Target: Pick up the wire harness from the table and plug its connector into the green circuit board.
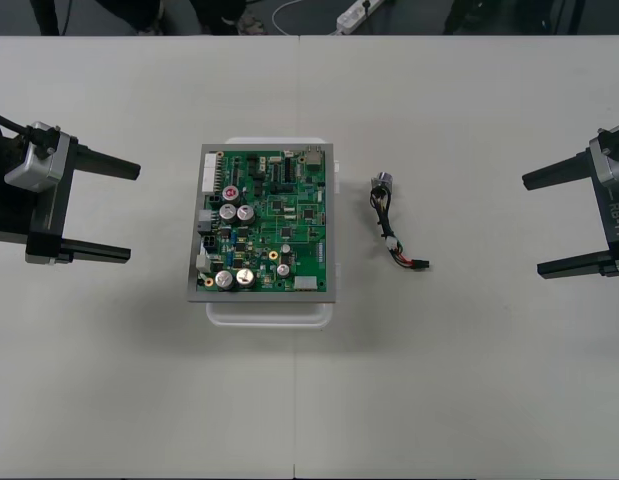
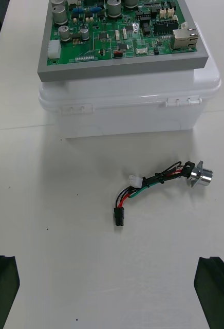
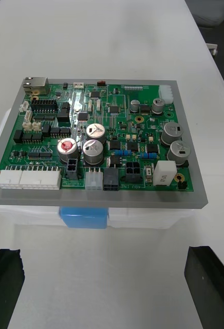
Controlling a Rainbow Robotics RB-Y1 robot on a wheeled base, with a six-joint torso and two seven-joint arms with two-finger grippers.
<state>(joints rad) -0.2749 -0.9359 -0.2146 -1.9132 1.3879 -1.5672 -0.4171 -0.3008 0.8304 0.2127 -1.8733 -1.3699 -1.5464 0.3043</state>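
Currently we are holding our left gripper (image 1: 134, 212) and right gripper (image 1: 531, 226) at the table's (image 1: 469, 380) side edges, fingers spread apart; the wire harness (image 2: 155, 181) is lying between the green circuit board (image 1: 274, 225) and right gripper.

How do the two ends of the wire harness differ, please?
The plug is small, black and boxy; the socket is larger, round, shiny metal. The socket lies toward the table's far edge, the plug nearer the robot. Both lie on the table, right of the board.
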